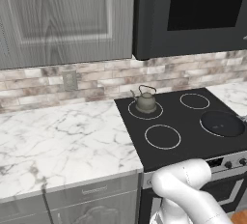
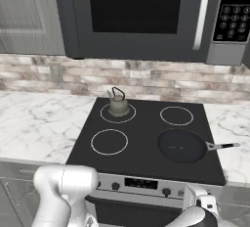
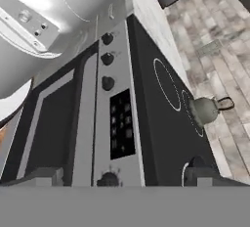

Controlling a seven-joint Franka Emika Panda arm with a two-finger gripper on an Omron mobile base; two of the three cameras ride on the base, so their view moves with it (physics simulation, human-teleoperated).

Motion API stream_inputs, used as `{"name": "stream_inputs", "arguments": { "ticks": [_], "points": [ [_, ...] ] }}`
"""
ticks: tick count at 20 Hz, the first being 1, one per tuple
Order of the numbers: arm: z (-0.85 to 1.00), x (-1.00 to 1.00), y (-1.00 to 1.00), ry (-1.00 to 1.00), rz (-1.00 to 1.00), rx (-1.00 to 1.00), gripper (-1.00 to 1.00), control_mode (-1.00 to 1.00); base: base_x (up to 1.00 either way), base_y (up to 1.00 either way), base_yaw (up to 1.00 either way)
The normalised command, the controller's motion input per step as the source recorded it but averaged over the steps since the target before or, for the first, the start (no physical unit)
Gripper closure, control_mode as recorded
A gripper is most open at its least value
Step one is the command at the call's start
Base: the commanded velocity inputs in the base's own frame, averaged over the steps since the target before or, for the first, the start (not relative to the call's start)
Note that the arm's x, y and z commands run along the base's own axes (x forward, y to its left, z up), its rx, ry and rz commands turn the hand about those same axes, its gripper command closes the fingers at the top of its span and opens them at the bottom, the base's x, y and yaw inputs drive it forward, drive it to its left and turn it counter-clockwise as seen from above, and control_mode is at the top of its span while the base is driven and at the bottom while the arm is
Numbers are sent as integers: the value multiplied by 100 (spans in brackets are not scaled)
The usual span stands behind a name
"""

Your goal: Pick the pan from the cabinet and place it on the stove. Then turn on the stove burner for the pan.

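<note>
While the round, matte black frying pan (image 2: 181, 146) sits flat on the front right ring of the flat black glass cooktop (image 2: 141, 133), its thin dark straight handle (image 2: 223, 146) points right, out past the glass edge and over the white marble counter (image 2: 234, 123). In the left base view the pan (image 1: 222, 123) lies at the right of the frame, on the same near right ring. No part of the robot touches it.

On the back left ring stands a small grey-green kettle with a loop handle (image 2: 117, 104), upright, well apart from the pan. The front left burner, a thin white circle outline (image 2: 109, 142), is bare, and so is the back right ring (image 2: 176, 115).

Along the cooktop's front runs a silver strip of black knobs (image 2: 141, 184) with a dark display panel in the middle. The hand view looks along this strip from close by, rolled on its side, with a knob (image 3: 108, 178) just between the two dark finger tips. The two-finger gripper (image 3: 122, 176) has its jaws spread wide and holds nothing.

Above the cooktop hangs a black glass-fronted microwave (image 2: 136, 11); to its left is the grey wood-grain wall cabinet with raised panel doors (image 1: 62, 15), doors closed. A pale brick backsplash (image 1: 96, 80) runs behind the counter.
</note>
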Motion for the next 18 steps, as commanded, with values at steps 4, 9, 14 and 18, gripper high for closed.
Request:
{"name": "stream_inputs", "arguments": {
  "ticks": [4,9,14,18],
  "points": [
    [6,-1,0,-7,-16,45,-100,-100,0,0,0],
    [0,0,-6,-8,-19,43,-100,-100,0,0,0],
    [0,2,-24,-4,-21,39,-100,-100,0,0,0],
    [0,18,-20,-1,-21,34,-100,-100,0,0,0]
  ]
}}
